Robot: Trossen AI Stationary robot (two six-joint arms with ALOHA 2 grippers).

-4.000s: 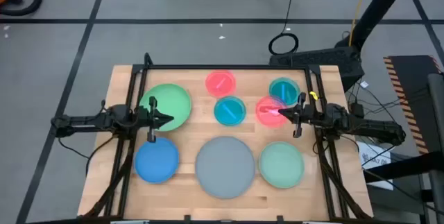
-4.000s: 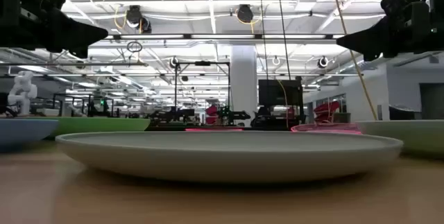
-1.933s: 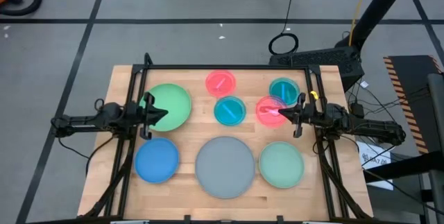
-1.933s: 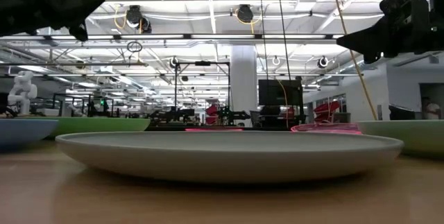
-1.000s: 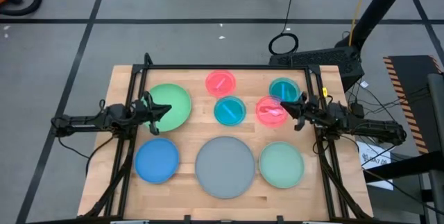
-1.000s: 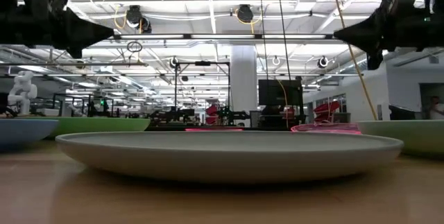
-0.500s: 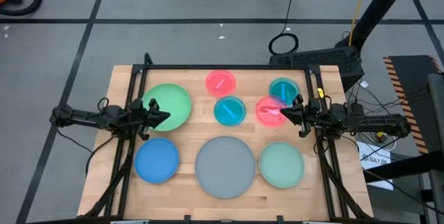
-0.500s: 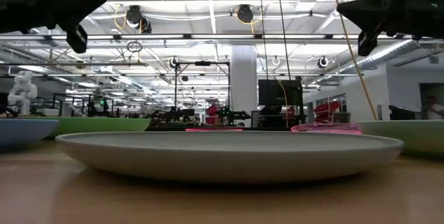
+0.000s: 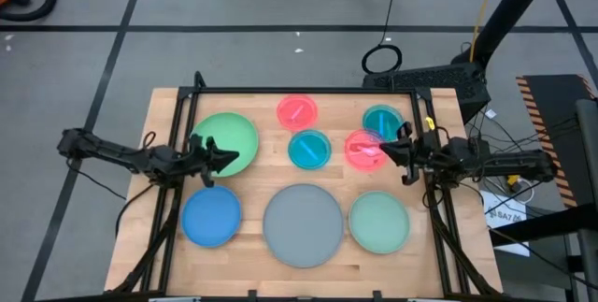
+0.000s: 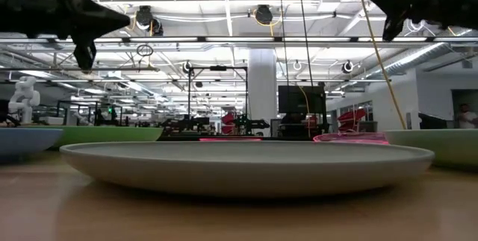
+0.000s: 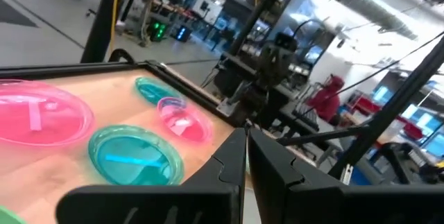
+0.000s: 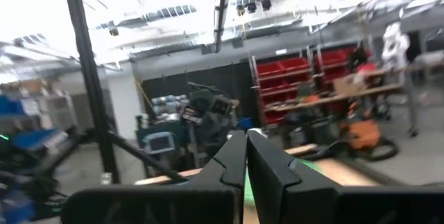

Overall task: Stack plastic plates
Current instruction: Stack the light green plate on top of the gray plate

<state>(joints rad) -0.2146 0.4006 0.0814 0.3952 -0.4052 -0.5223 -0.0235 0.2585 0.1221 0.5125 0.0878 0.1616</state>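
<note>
Both jaws are shut tight on nothing. The left gripper [image 9: 227, 157] hangs over the near edge of the green plate [image 9: 227, 140], and its arm has swung back a bit. The right gripper [image 9: 384, 149] hangs over a pink plate [image 9: 363, 150] on the right. All eight plates lie flat on the table [image 9: 252, 176], none stacked, so the stacking has not begun

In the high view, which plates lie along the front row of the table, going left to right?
Blue plate → grey plate → pale green plate.
</note>
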